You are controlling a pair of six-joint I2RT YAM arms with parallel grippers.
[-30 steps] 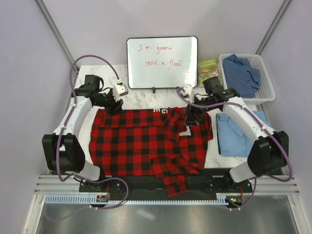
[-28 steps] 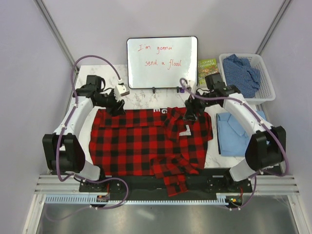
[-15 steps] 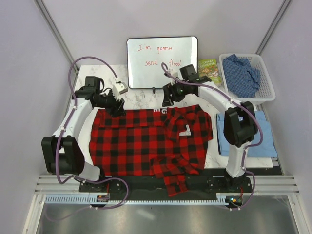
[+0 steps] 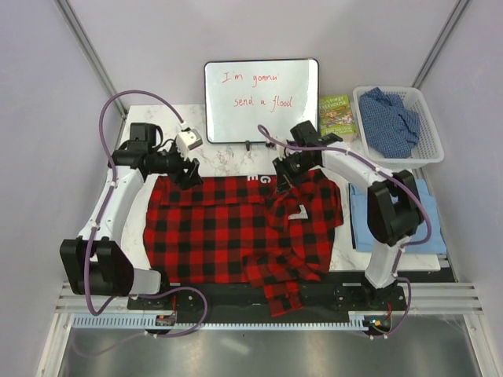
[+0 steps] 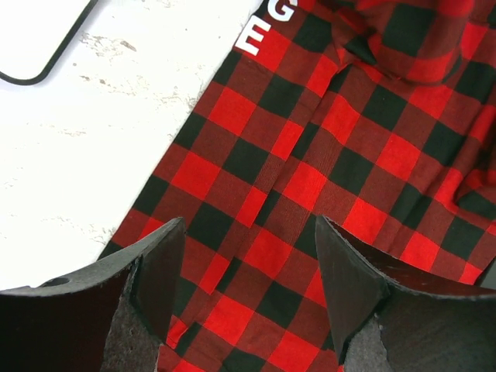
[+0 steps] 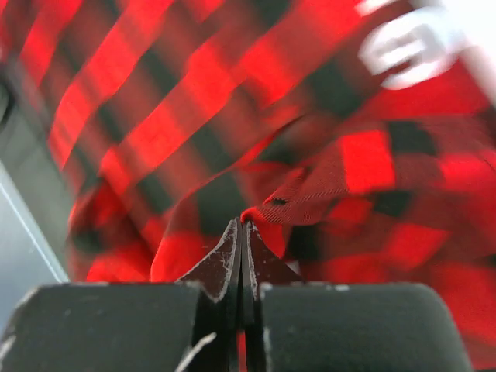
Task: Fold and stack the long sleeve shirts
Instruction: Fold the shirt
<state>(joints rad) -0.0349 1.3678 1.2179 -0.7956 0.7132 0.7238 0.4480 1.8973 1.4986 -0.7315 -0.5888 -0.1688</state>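
The red-and-black checked flannel (image 4: 228,232) lies spread on the table, its white lettering (image 5: 267,27) at the far edge and its right side bunched. My left gripper (image 4: 187,174) is open well above the flannel's far left edge, and checked cloth (image 5: 256,248) shows between its fingers. My right gripper (image 4: 281,179) is at the far middle of the flannel, near the lettering. Its jaws are shut, with a raised fold of the cloth (image 6: 310,198) at their tips. A light blue shirt (image 4: 381,216) lies folded to the right. The darker blue speckled shirt (image 4: 391,118) lies crumpled in a basket.
A whiteboard (image 4: 262,100) with red writing stands at the back middle, close behind both grippers. A book (image 4: 336,115) lies beside it, and the white basket (image 4: 429,151) sits at the back right. Bare marble tabletop (image 5: 93,139) shows left of the flannel.
My right arm swung left from the flannel's right side toward the whiteboard, then came down at the far middle edge and shut. My left gripper opened wider and barely moved.
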